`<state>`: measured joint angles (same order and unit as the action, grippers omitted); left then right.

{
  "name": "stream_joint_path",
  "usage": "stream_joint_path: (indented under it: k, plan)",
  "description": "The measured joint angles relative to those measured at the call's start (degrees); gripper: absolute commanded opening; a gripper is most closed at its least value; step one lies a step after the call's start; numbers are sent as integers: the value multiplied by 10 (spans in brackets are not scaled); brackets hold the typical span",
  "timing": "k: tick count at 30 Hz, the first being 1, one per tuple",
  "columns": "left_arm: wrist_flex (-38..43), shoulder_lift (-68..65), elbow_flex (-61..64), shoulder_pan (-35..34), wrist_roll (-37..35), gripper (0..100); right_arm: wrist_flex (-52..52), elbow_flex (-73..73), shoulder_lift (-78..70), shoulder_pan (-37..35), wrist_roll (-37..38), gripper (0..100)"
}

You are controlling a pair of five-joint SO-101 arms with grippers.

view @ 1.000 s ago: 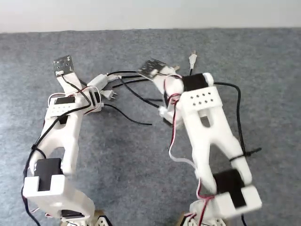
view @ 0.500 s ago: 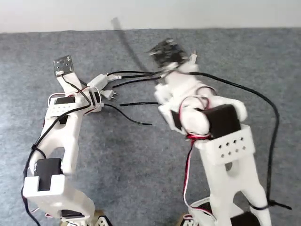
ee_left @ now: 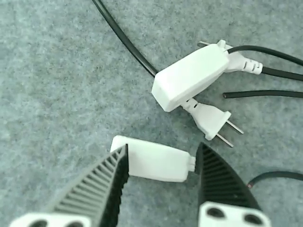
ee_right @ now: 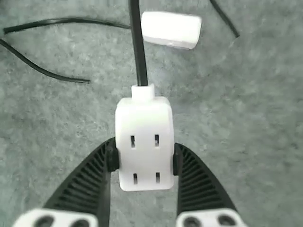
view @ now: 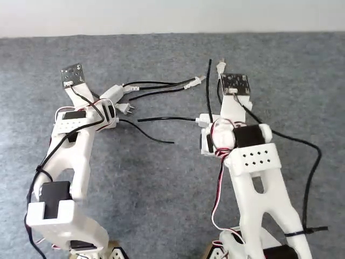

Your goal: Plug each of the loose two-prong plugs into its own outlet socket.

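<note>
**The right pincer holds a socket block, and the nearest loose plug lies by the left arm.**

The left pincer (ee_left: 162,152) is open around a small white plastic socket block (ee_left: 154,164). The right pincer (ee_right: 143,153) is clamped on a white plastic socket block with four slots (ee_right: 143,142). Its black cord (ee_right: 137,42) runs straight away from the pincer, so its long side lines up with the pincer. In the high view, a white two-prong plug (view: 128,109) lies on the grey carpet desk (view: 161,205) at the upper left. It is just right of the left arm, which is nearer to it. Its prongs point right, toward the right arm's block in the middle, but the two are well apart. I count four blocks: one held, and three lying loose. I count four plugs. The second white plug (view: 197,82) and third white plug (view: 220,66) lie at the top middle.
</note>
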<state>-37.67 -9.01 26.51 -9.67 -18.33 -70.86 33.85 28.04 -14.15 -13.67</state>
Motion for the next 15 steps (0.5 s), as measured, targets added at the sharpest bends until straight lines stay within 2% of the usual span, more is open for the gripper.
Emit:
stream_joint_path:
  k: [10,15]
  plan:
    - [0,0,0,0,-2,221,148,135,0,-68,-25,9]
    - [0,0,0,0,-2,221,197,181,0,-69,-25,8]
